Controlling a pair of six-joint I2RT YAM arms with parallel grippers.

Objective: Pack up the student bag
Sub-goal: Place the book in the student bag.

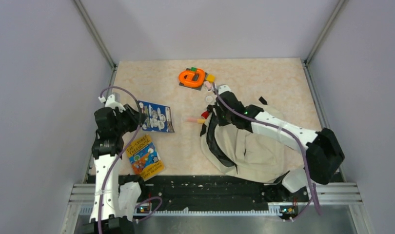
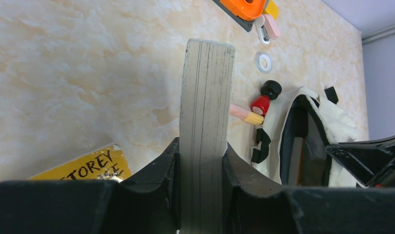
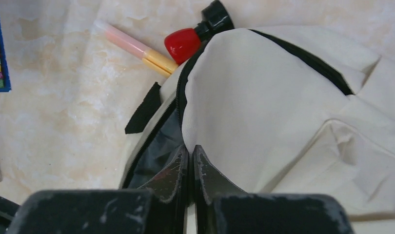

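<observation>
Limp student bag pinched at its lip, book gripped on the left

The student bag (image 1: 244, 146) lies slumped on the near right part of the table (image 1: 264, 83), its mouth facing left. It looks light, soft and creased, so it will probably sag and slide rather than hold its shape. The stitched zipper rim is the firmest place to take hold, not the loose cream panel. The book (image 2: 205, 87), stiff and flat, is held in the air, cover up, clamped in the left tool (image 2: 201, 146), well apart from the bag. The right tool (image 3: 191, 148) has its jaws all but together and seems to pinch the lip of the opening, beside the grey lining (image 3: 156, 146).
</observation>
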